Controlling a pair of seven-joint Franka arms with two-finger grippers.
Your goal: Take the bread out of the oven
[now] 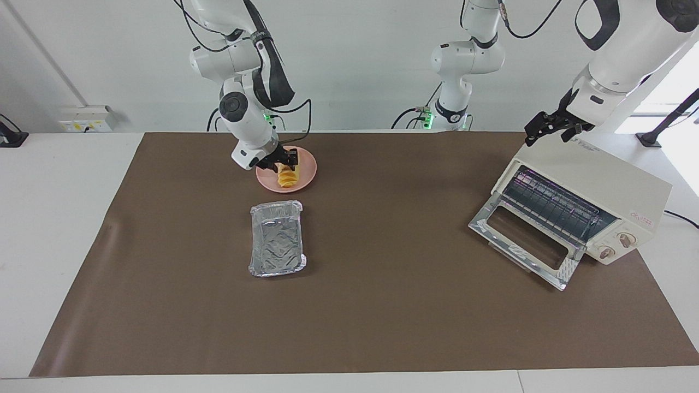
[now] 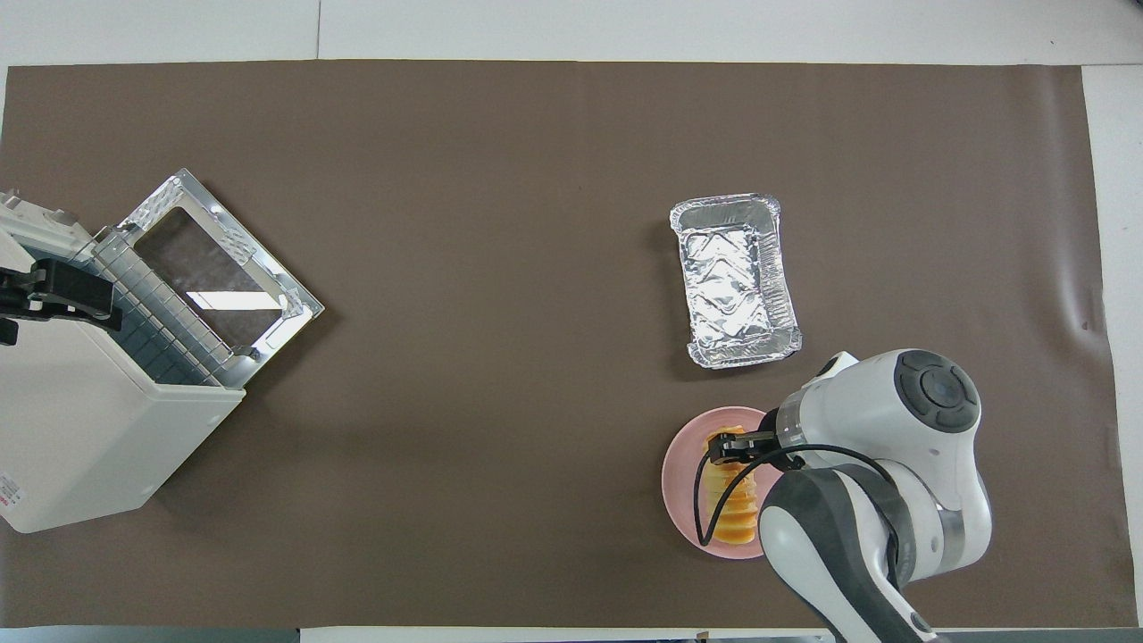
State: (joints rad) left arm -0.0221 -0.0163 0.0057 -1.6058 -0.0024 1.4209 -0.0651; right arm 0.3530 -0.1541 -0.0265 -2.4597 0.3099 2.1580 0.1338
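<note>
The bread (image 1: 285, 178) (image 2: 725, 505), a ridged golden loaf, lies flat on the round pink plate (image 1: 307, 164) (image 2: 680, 482) at the right arm's end of the table, close to the robots. My right gripper (image 1: 285, 158) (image 2: 730, 439) sits low over the loaf's end, fingers spread open on either side of it. The cream oven (image 1: 592, 183) (image 2: 89, 429) stands at the left arm's end with its glass door (image 1: 521, 240) dropped open and its wire rack bare. My left gripper (image 1: 549, 128) (image 2: 54, 299) hangs open just above the oven's top and holds nothing.
A crinkled silver foil tray (image 1: 277, 238) (image 2: 734, 279) lies empty, farther from the robots than the plate. The brown mat (image 1: 382, 305) covers most of the table. The left arm's base stands at the back edge.
</note>
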